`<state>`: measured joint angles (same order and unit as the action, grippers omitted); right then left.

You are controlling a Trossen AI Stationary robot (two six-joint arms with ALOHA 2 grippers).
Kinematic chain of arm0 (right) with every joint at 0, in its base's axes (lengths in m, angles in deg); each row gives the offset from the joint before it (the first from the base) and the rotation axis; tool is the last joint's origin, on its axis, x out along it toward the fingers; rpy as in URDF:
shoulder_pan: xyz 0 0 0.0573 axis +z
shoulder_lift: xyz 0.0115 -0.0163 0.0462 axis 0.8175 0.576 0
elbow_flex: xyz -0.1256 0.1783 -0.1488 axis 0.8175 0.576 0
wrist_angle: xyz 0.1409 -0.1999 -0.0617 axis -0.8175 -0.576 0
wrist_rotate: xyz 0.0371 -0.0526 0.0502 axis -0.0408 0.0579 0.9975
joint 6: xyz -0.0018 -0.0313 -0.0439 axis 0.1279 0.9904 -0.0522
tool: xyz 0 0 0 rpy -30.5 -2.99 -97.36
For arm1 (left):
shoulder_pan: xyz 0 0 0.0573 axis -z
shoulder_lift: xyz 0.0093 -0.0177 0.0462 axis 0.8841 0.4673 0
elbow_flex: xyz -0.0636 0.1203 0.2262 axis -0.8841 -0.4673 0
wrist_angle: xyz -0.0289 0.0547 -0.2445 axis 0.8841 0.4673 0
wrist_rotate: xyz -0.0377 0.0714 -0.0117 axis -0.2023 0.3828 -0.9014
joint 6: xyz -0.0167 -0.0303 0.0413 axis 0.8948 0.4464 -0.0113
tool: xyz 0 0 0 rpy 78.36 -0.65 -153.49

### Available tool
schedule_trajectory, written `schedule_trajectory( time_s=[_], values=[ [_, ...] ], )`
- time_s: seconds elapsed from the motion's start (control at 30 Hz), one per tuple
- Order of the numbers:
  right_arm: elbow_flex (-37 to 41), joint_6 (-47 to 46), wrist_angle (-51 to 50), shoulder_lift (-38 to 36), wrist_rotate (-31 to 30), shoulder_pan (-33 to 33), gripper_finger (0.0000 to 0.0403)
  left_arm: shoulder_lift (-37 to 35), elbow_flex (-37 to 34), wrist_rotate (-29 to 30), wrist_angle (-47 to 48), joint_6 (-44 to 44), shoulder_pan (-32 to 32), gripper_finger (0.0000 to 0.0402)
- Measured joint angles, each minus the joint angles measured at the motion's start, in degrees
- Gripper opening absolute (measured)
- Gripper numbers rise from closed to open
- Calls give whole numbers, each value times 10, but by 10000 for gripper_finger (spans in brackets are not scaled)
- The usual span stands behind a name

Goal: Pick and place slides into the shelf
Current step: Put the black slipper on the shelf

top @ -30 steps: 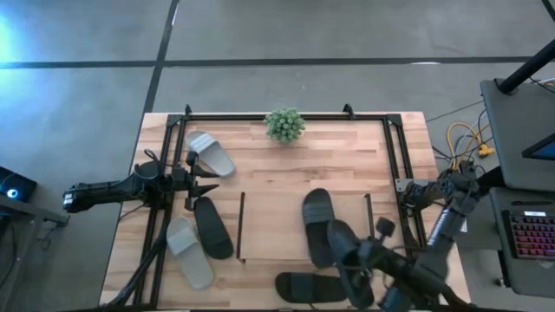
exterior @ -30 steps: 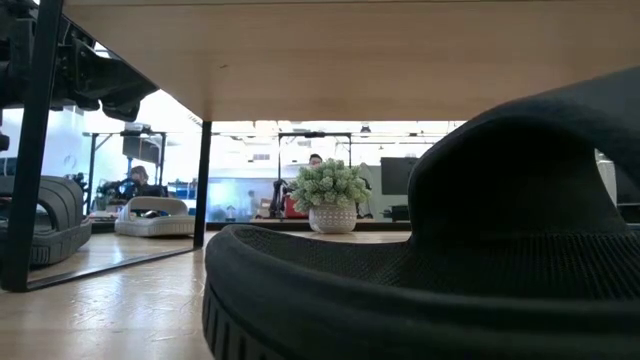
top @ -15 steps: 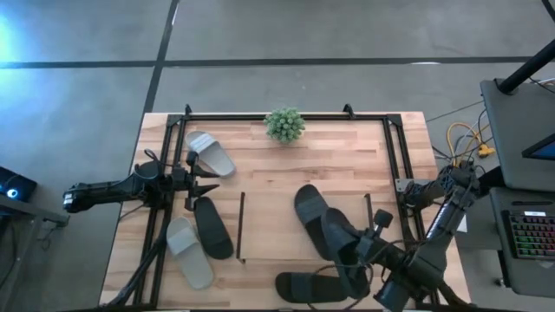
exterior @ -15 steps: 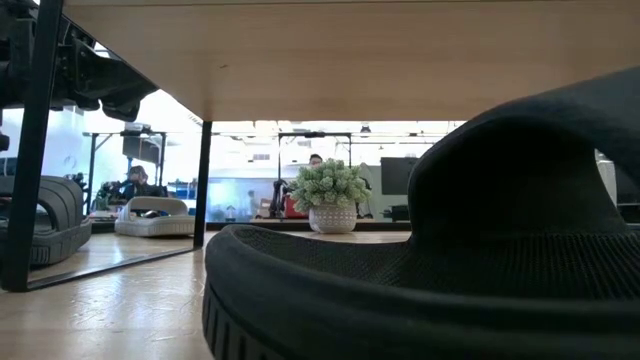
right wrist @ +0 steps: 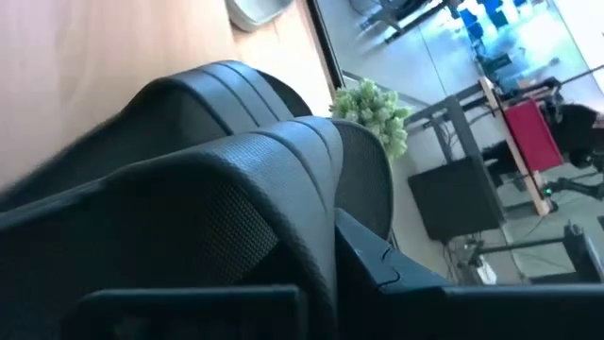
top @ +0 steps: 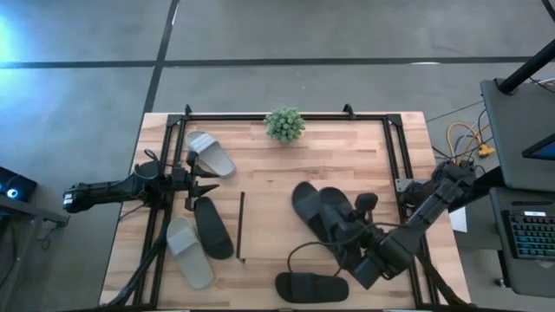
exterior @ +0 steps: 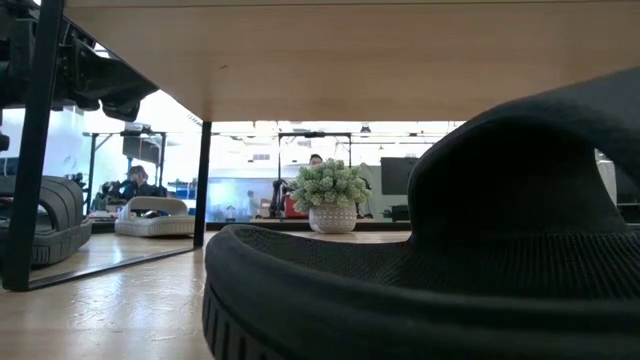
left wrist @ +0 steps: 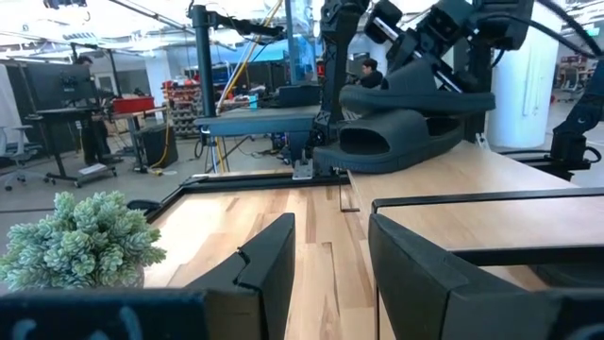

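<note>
Six sandals: four black (top: 212, 227) (top: 309, 208) (top: 340, 227) (top: 310, 287), two light grey (top: 211, 153) (top: 188, 251). One shelf (top: 277, 221) at frame centre. One small potted plant (top: 284, 125), top centre. Two robot arms, left (top: 113, 191) and right (top: 425, 212).

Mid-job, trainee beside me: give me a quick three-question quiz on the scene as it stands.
1. True or false: the left hand holds a slide.
2. What does the right hand grip above the shelf? A) a black slide B) a grey slide C) the plant
3. How many grey slides show in the high view?
Key: 1 false, it is open and holds nothing; 2 A; 3 two.
</note>
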<state>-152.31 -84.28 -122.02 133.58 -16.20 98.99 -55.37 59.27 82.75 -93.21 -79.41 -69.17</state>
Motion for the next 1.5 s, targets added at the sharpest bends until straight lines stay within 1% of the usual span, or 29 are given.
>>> schedule_trajectory(
  time_s=[0.23,0.43,0.67,0.8,0.93,1.07,1.2,1.37,1.43,1.5],
  values=[
    [-1,-25,0,-18,7,1,13,1,0,0,1,0,0,123],
    [-1,-14,1,-50,65,10,13,0,0,0,0,0,0,123],
    [8,-14,0,-106,64,3,13,1,0,0,1,0,0,123],
    [45,-19,0,-135,72,-22,13,1,0,0,0,0,0,123],
    [109,-35,0,-153,135,-46,13,0,0,0,0,0,0,123],
    [150,-64,2,-157,149,-42,13,1,0,0,0,0,0,123],
    [150,-72,4,-154,156,-31,13,1,0,0,0,0,0,123],
    [123,-26,10,-138,163,-32,13,0,0,0,0,0,0,123],
    [118,8,37,-134,182,-33,13,1,0,0,0,0,0,123],
    [118,48,83,-132,214,-37,13,0,0,0,1,0,0,123]
  ],
)
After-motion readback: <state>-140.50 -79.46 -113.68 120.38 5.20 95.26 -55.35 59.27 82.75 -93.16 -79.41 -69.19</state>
